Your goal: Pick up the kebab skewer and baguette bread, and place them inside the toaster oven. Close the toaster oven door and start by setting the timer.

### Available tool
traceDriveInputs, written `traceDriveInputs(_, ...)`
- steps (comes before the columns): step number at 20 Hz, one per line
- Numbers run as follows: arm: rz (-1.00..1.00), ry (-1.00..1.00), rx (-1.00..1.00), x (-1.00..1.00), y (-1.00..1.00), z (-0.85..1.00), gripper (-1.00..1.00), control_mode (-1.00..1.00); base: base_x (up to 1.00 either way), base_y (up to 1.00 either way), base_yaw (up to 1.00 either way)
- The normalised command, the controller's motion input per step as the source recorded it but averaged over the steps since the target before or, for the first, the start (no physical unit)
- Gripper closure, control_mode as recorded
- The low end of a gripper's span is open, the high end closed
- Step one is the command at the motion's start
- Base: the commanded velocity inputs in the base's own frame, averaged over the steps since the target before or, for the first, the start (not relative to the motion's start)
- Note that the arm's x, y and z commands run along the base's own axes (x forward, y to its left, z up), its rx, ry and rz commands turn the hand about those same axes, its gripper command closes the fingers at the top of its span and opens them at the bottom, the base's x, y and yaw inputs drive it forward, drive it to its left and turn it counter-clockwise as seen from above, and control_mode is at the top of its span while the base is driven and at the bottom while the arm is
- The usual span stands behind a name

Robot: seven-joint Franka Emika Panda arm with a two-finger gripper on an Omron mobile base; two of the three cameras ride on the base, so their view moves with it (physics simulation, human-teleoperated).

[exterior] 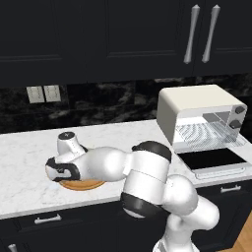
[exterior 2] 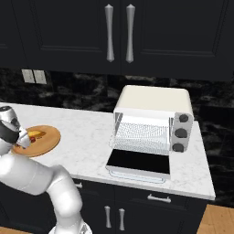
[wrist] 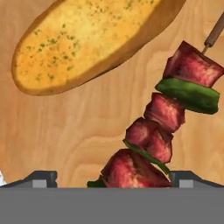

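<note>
The wooden board (exterior 2: 48,137) sits on the white counter (exterior 2: 87,137), well left of the toaster oven (exterior 2: 153,123), whose door (exterior 2: 139,162) lies folded down. The arm hides most of the board. In the hand view the kebab skewer (wrist: 168,118) lies on the board between the wide-spread gripper (wrist: 113,177) fingertips, its lower end cut off. The baguette bread (wrist: 92,39) lies beside it, apart.

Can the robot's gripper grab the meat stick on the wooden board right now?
Probably yes. The gripper is open right over the kebab skewer, one fingertip on each side of its lower end. Nothing lies between them. The baguette bread lies apart on the wooden board, out of the way.
</note>
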Motion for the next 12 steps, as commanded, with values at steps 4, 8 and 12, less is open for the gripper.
traceDriveInputs(4,0.00,0.00,-0.07,0.00,0.00,-0.64,1.00,-1.00,0.00,0.00,0.00)
traceDriveInputs(8,0.00,0.00,-0.01,-0.14,-0.32,-0.51,1.00,-1.00,0.00,0.00,0.00)
traceDriveInputs(12,0.00,-0.02,0.00,-0.66,-0.81,-0.59,1.00,-1.00,0.00,0.00,0.00)
